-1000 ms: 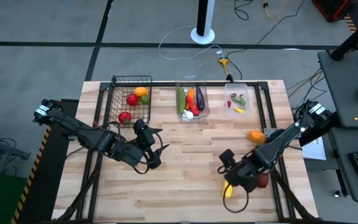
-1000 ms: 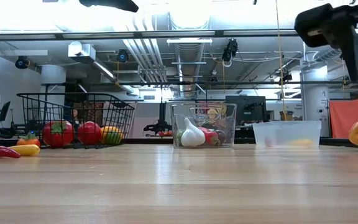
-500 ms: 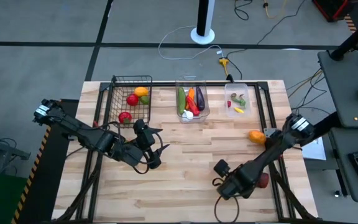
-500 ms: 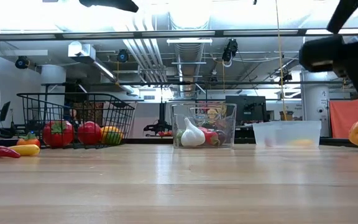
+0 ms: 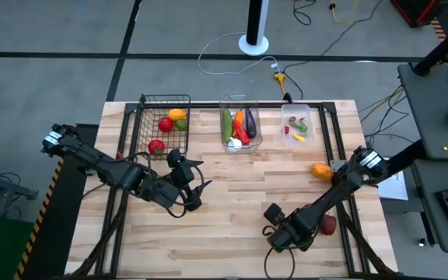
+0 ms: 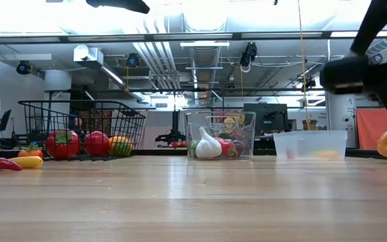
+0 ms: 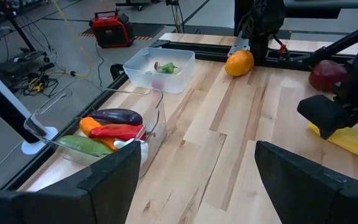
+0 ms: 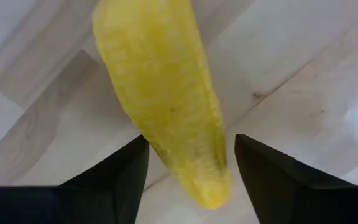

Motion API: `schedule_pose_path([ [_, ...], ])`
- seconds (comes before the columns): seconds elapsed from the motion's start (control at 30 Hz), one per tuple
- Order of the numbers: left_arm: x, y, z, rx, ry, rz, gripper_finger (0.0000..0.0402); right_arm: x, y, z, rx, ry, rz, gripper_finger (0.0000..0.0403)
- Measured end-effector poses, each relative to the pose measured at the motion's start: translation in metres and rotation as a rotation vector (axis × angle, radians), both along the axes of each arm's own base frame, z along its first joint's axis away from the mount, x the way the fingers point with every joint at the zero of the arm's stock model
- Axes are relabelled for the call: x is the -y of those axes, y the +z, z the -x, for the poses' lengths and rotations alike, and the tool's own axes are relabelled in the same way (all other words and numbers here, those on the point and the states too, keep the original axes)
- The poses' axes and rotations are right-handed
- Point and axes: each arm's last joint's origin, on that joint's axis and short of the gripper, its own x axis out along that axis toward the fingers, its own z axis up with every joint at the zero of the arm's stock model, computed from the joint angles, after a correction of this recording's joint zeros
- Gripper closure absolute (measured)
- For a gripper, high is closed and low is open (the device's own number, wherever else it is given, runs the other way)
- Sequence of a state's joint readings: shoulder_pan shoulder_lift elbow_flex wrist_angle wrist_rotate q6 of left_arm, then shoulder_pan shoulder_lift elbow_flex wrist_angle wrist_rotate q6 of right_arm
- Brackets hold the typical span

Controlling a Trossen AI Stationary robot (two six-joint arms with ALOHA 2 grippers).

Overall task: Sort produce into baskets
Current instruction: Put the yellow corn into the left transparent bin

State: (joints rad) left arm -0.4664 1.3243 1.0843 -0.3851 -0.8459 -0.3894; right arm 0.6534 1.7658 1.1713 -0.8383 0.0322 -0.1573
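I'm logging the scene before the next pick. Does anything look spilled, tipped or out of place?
Nothing is spilled or tipped. The only strays are unsorted pieces on bare wood, a few by the wire basket and the rest near the right gripper: a yellow ear of corn between its open fingers, a dark red piece beside it, and an orange pepper by the table edge. The left gripper waits mid-table.

even overhead light fills the room, bright and flat on the pale desk (image 5: 232, 210), with only soft shadows under the arms. in the low view the ceiling lamps (image 6: 207, 17) glare white and the near desk blurs. the right wrist view's yellow corn (image 8: 166, 106) looks soft, too close to focus.
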Motion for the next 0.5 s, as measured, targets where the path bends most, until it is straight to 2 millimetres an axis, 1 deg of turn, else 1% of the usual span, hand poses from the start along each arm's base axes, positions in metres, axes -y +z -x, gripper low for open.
schedule_pose_path([
  [0.2, 0.000, 0.000, 0.000, -0.003, -0.002, -0.006, 0.0105, 0.004, -0.012, -0.005, -0.047, -0.027, -0.012, 0.0230],
  [0.3, 0.000, 0.000, 0.000, -0.006, -0.004, -0.009, 0.0105, 0.007, -0.011, -0.007, -0.052, -0.036, -0.017, 0.0265],
  [0.4, 0.000, 0.000, 0.000, -0.008, -0.004, -0.010, 0.0105, 0.013, -0.005, -0.011, -0.037, -0.052, -0.026, 0.0288],
  [0.5, 0.000, 0.000, 0.000, -0.010, -0.004, -0.011, 0.0105, 0.021, 0.014, -0.017, 0.009, -0.099, -0.049, 0.0289],
])
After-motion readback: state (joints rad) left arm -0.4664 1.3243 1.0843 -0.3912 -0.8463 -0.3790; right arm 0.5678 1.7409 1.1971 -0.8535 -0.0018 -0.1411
